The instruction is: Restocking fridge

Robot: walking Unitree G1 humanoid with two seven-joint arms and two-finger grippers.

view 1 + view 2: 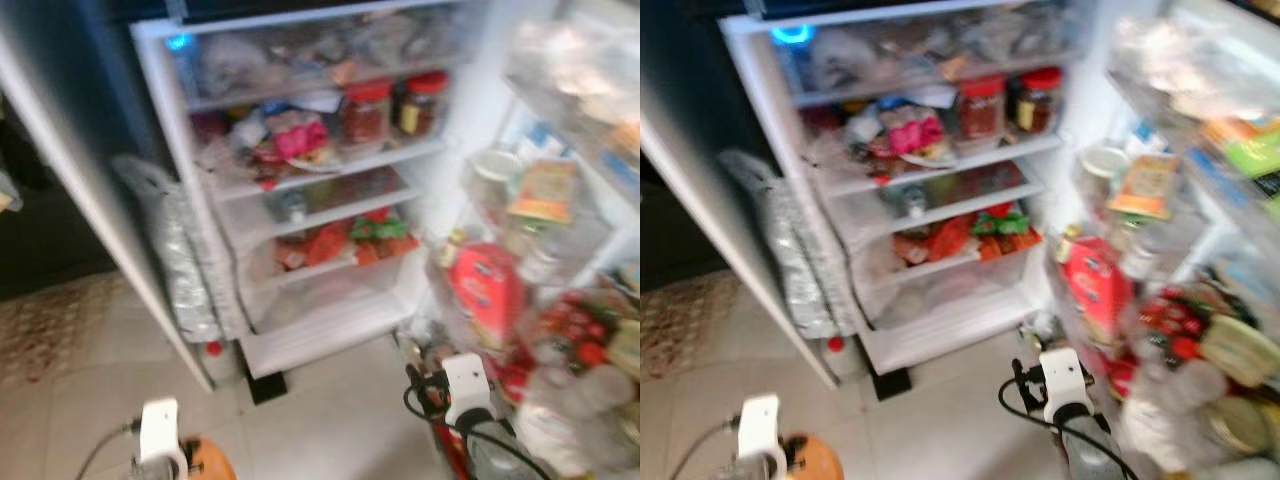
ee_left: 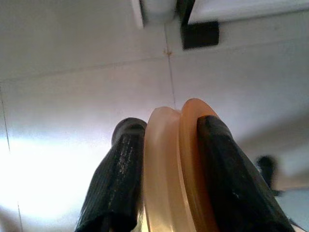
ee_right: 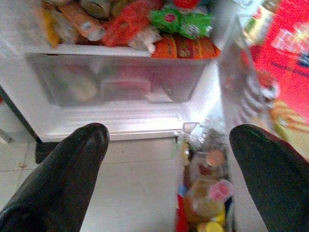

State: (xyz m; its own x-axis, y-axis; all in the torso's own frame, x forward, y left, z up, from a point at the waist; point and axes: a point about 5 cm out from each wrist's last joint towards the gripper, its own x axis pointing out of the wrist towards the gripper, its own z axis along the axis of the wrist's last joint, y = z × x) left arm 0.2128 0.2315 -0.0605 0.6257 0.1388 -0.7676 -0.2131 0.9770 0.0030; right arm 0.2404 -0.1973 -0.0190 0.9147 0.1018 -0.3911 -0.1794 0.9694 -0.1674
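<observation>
White wrist blocks on both arms, black looped cable at the right wrist, thin grey cable at the left, left tool with smooth rounded black fingers, right tool with smooth rounded black fingers

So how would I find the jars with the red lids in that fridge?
Start at the open fridge and go to the shelf just under the top clear drawer. At its right end two jars stand side by side, next to a pink bag. They are the upright dark jars capped with bright red lids.

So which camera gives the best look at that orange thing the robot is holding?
The left wrist view: the orange disc sits clamped between the left gripper fingers, close up. Both eye views catch just an orange edge low beside the left arm, blurred.
</observation>
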